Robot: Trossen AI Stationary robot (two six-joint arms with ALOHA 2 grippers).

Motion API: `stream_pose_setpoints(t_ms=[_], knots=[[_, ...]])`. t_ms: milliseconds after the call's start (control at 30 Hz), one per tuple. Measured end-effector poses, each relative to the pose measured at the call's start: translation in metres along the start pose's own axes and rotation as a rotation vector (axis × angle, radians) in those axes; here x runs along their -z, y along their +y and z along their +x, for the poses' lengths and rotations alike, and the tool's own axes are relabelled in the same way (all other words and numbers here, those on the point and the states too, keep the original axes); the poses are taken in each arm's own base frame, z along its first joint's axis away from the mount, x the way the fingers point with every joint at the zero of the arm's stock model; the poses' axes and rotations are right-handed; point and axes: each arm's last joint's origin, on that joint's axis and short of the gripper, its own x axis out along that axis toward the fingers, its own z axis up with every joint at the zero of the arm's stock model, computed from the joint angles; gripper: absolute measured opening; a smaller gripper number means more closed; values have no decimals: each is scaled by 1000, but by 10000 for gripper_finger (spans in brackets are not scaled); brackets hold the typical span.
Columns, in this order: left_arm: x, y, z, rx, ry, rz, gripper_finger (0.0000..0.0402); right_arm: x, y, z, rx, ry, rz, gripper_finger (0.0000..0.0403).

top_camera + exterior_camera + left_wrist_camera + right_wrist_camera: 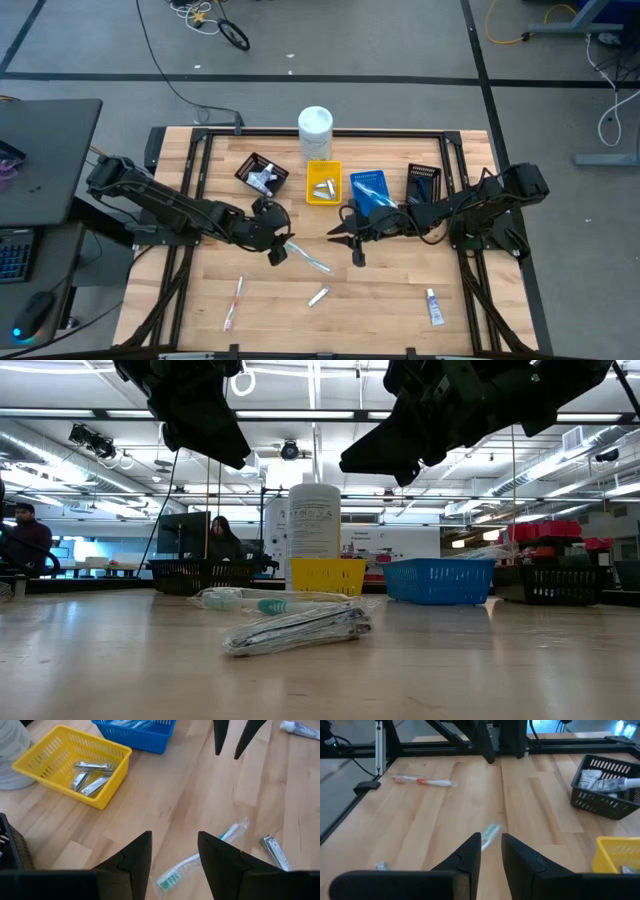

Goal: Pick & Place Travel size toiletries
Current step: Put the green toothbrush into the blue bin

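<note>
A light-blue toothbrush in a clear wrapper (305, 257) lies flat on the wooden table between my two grippers. My left gripper (277, 248) hangs open well above its left end, with the brush (200, 860) below the fingers and not touched. From the right, my right gripper (350, 240) points at the brush's other end (490, 834); its fingers stand a narrow gap apart and hold nothing. A pink toothbrush (235, 300), a silvery nail clipper (318, 296) and a white tube (435, 306) lie flat nearer the front edge.
Along the far side stand a black tray (262, 175), a yellow tray (323, 183) with wrapped nail clippers, a blue tray (370, 190) and a second black tray (423, 183). A tall white container (315, 132) stands behind the yellow tray. People sit in the room beyond.
</note>
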Motion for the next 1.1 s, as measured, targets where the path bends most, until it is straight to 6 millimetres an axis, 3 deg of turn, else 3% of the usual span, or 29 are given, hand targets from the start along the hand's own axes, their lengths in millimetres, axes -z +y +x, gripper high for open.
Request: stream_pose_setpoints(t_ms=[667,900,1100], knots=[[-9,-5,0,40,-88,170,169,1,6,-1,-6,4,140,89],[-12,-7,-1,53,-122,196,169,9,4,5,43,41,182,166],[-14,-8,-1,61,-137,182,169,38,16,36,21,53,162,205]])
